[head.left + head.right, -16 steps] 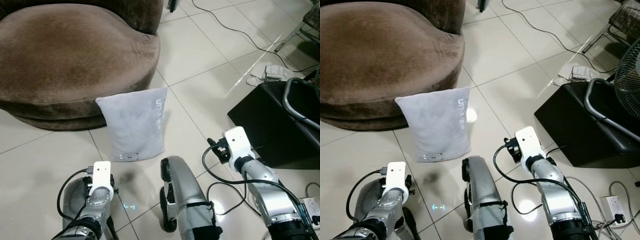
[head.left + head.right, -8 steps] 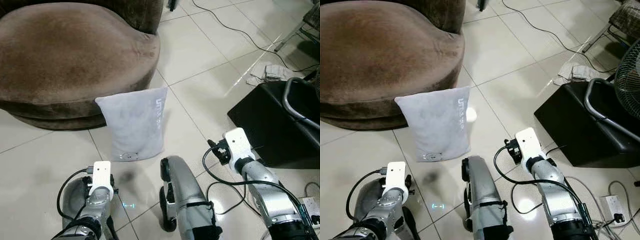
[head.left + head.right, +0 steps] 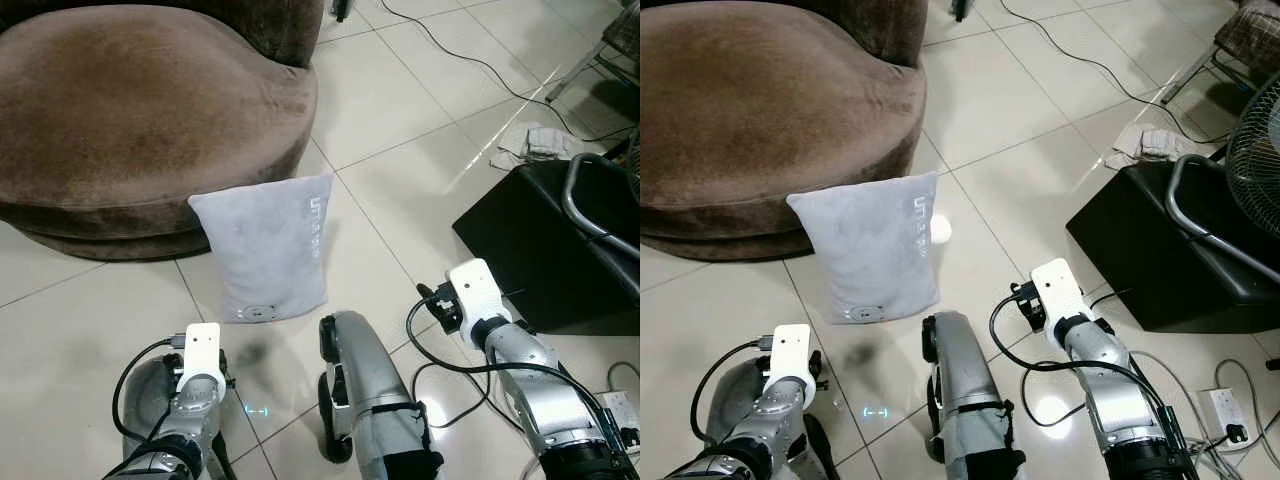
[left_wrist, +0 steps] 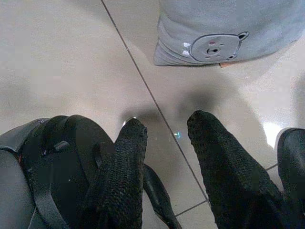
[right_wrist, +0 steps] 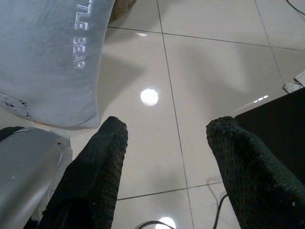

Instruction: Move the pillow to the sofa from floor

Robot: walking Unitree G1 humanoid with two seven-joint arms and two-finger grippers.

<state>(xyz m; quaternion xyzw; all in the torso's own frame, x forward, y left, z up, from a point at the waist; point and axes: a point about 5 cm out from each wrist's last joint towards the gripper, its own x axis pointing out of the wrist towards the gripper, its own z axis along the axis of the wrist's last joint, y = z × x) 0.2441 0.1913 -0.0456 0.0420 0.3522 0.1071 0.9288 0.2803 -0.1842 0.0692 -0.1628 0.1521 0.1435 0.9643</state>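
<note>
One brown sofa (image 3: 140, 110), upper left. One grey pillow (image 3: 268, 247) upright on tiled floor (image 3: 400, 110), leaning against sofa front edge, bear patch at bottom. Two grippers, both low, short of pillow, touching nothing. Left gripper (image 4: 167, 131): fingers (image 4: 126, 162) narrowly apart, pillow just ahead. Right gripper (image 5: 164, 131): fingers (image 5: 97, 167) spread wide, pillow ahead, off to its left. One black box (image 3: 540, 240), far right; several cables (image 3: 470, 60) across floor.
</note>
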